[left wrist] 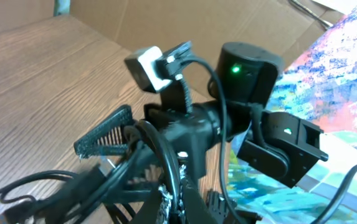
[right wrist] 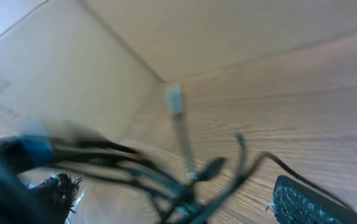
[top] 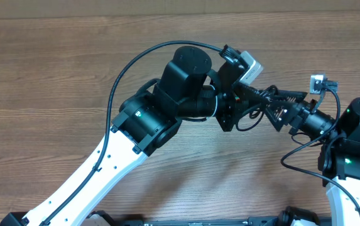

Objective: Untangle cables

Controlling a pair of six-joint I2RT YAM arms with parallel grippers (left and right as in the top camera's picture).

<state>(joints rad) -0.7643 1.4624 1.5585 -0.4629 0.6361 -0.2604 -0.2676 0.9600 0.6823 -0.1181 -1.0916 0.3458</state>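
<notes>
A tangle of black cables (top: 253, 117) hangs between my two grippers, high above the wooden table (top: 54, 75). My left gripper (top: 233, 116) is shut on one black cable (left wrist: 173, 180), which shows pinched between its fingertips (left wrist: 177, 202) in the left wrist view. My right gripper (top: 272, 104) faces it from the right with its fingers spread. Several blurred cable strands (right wrist: 166, 177) run between its fingers (right wrist: 178, 208) in the right wrist view. One strand ends in a pale plug (right wrist: 174, 99). One textured right finger (left wrist: 103, 138) shows in the left wrist view.
A cardboard wall (top: 167, 6) stands along the table's far edge and also shows in the right wrist view (right wrist: 103, 62). A colourful printed sheet (left wrist: 340, 74) lies behind the right arm (left wrist: 247, 68). Each arm's own black supply cable (top: 123, 75) loops beside it.
</notes>
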